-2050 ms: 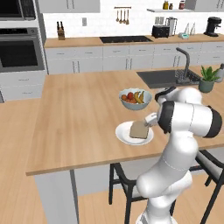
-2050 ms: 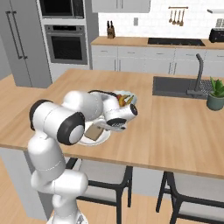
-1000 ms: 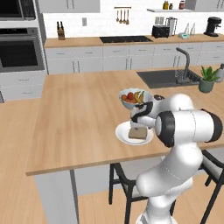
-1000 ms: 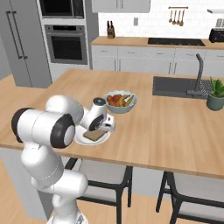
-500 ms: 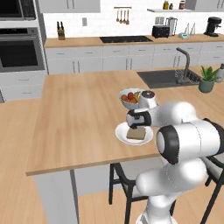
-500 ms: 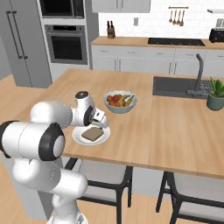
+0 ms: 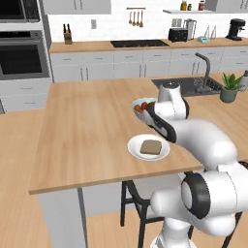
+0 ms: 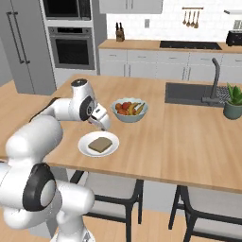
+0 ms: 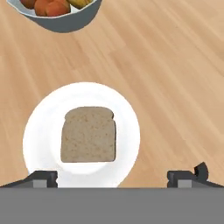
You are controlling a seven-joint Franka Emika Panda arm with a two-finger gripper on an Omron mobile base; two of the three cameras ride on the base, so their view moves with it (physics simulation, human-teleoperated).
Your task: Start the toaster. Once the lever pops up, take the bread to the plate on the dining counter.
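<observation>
The bread (image 9: pixel 88 134), a square brown slice, lies flat in the middle of the round white plate (image 9: pixel 127 118) on the light-wood dining counter (image 9: pixel 175 65). Bread (image 7: pixel 151 147) and plate (image 7: pixel 134 146) sit near the counter's front edge, also bread (image 8: pixel 100 144) on plate (image 8: pixel 85 146). My gripper (image 9: pixel 113 177) hovers above the plate, open, with nothing between its fingers (image 9: pixel 43 178). From the base views the gripper (image 7: pixel 156 125) (image 8: pixel 105 124) hangs between the plate and the fruit bowl. The black toaster (image 7: pixel 178 35) stands far off on the back worktop.
A white bowl of fruit (image 7: pixel 141 106) (image 8: pixel 129 109) stands just behind the plate. The sink with its faucet (image 8: pixel 213 80) and a potted plant (image 8: pixel 233 101) are to the right. Dark stools (image 8: pixel 113 198) sit under the counter's front edge.
My hand has lifted off the plate and drawn back toward the fruit bowl, and the arm has swung round. The bread stays on the plate.
</observation>
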